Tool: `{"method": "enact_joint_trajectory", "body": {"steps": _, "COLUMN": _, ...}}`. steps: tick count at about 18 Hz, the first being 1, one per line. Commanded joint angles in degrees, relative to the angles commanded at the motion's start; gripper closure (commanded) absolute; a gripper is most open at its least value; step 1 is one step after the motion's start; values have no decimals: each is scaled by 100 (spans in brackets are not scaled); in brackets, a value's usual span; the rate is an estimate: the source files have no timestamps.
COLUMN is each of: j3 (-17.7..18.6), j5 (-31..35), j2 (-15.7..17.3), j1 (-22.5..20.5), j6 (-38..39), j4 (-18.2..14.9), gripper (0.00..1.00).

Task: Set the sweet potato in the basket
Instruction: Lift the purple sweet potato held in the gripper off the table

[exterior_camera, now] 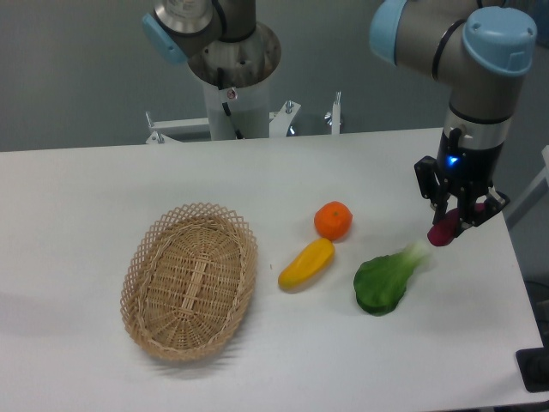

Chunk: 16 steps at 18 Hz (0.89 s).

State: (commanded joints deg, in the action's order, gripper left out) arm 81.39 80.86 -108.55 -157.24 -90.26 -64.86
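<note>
No brand, label or writing can be read. The arm is reached down at the right of the white desk [86, 189], with the end effector [453, 225] pinching the sweet potato [444, 230] above the surface, just beside the leafy green vegetable [386, 281]. The basket [190, 280] is set well apart at the left, beyond the yellow vegetable [306, 263] and orange fruit [333, 221].

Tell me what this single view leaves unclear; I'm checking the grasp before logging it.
- Sweet potato: only its lower end shows; the gripper fingers hide the rest, so its full length and how it sits in the grip cannot be made out.
- Finger contact: too small to judge.
- Leafy green vegetable: its pale stem end is blurred.
- Arm: upper links are cut off by the top edge.
- Basket: nothing shows inside.
</note>
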Motion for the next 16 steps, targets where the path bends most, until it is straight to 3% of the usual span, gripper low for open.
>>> {"method": "enact_joint_trajectory", "body": {"steps": 8, "j3": 114, "j5": 0, "j2": 167, "j1": 219, "j6": 368, "j4": -9, "gripper": 72}}
{"method": "enact_joint_trajectory", "body": {"steps": 16, "j3": 421, "j5": 53, "j2": 263, "j1": 851, "j6": 1676, "j4": 53, "gripper": 72}}
